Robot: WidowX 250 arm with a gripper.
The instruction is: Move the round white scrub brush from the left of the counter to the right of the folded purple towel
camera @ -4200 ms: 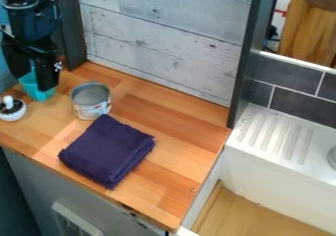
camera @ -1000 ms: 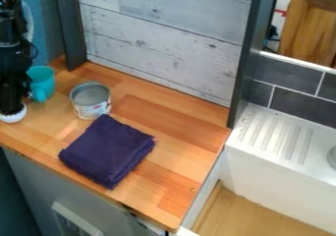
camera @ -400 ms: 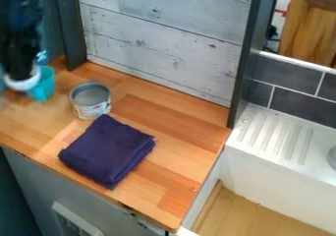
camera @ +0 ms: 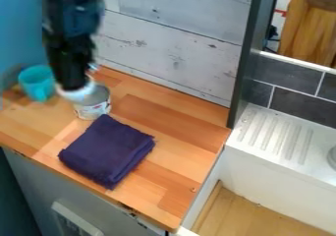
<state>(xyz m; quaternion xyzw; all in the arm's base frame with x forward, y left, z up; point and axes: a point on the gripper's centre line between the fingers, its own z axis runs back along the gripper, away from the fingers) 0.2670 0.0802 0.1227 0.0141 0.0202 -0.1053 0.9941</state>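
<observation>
1 white round thing (camera: 77, 93) is already off the wooden counter (camera: 172, 132) and in hold, its release not yet done; it looks squat, with a pale, smooth rim, and overlaps the left side of the tin can (camera: 94, 108) in view, though whether they touch I cannot tell. Closed on it from above, the black gripper (camera: 74, 82) shows no readable gap. Left of the can stands 1 turquoise cup (camera: 37, 84), and just in front lies 1 folded purple cloth (camera: 108, 151).
</observation>
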